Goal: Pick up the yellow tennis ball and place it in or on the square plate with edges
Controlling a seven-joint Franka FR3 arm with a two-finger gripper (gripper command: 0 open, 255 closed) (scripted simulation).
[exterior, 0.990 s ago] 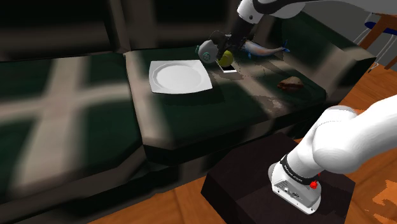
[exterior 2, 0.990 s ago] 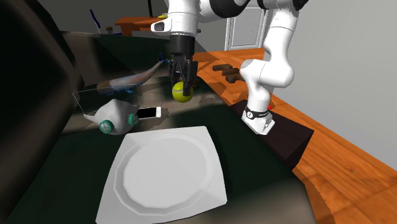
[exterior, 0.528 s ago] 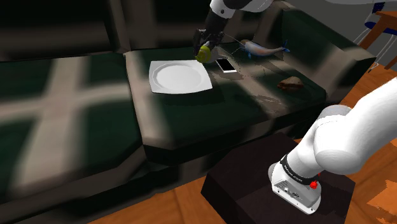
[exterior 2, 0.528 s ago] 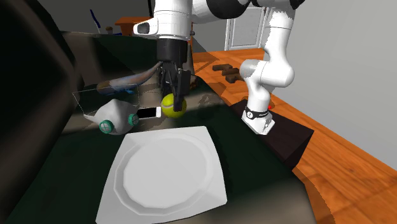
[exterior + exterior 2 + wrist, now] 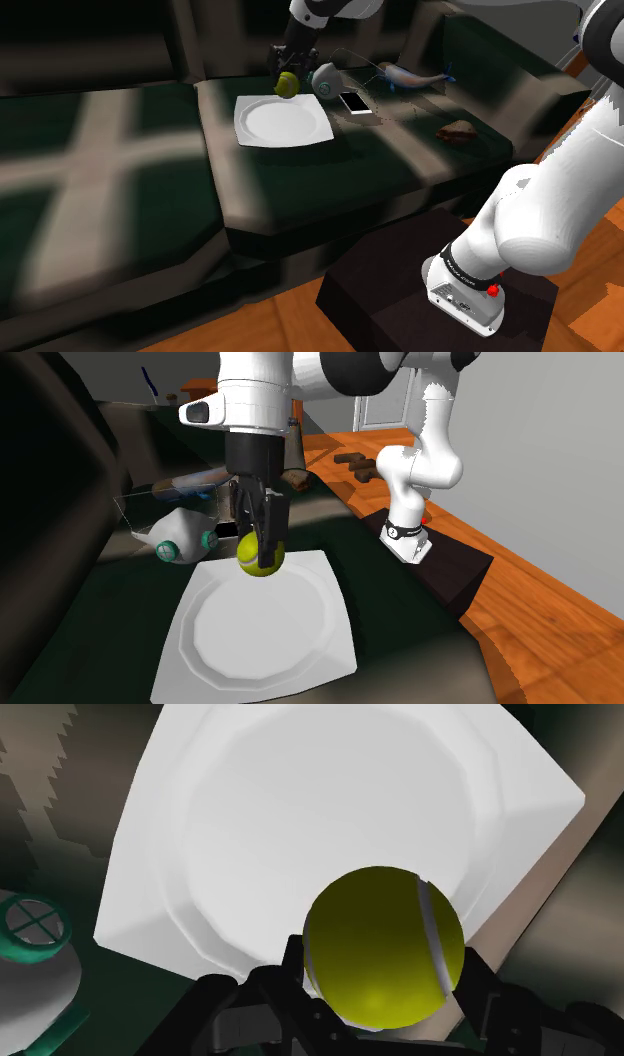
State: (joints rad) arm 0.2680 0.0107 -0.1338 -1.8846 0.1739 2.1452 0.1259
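My gripper point(image 5: 262, 547) is closed partway on the yellow tennis ball point(image 5: 260, 557), one black finger on each side of it. In the wrist view the fingers clasp the ball point(image 5: 385, 949) between them, and its pale seam curves down the side. I hold the ball in the air, pointing down, over the white square plate point(image 5: 260, 627). It is above the raised rim on the plate's side nearest the sofa back and is not resting on the plate. In the shoulder view the ball point(image 5: 287, 84) shows just past the far edge of the plate point(image 5: 270, 122), under my gripper point(image 5: 285, 75).

The plate lies flat on the seat of a dark green sofa point(image 5: 120, 150). Its round well point(image 5: 300, 814) is bare beneath the ball.

Just beside the plate's far corner a white respirator mask with teal valves lies on the cushion, close to my fingers but apart from them. A phone point(image 5: 358, 103) lies on the cushion next to the mask point(image 5: 328, 80). Behind them a grey-blue toy fish point(image 5: 415, 77) lies against the sofa back. Well apart from the plate sits a small brownish thing point(image 5: 458, 130) that I cannot make out. My dark stand point(image 5: 400, 280) sits on the wooden floor in front of the sofa.
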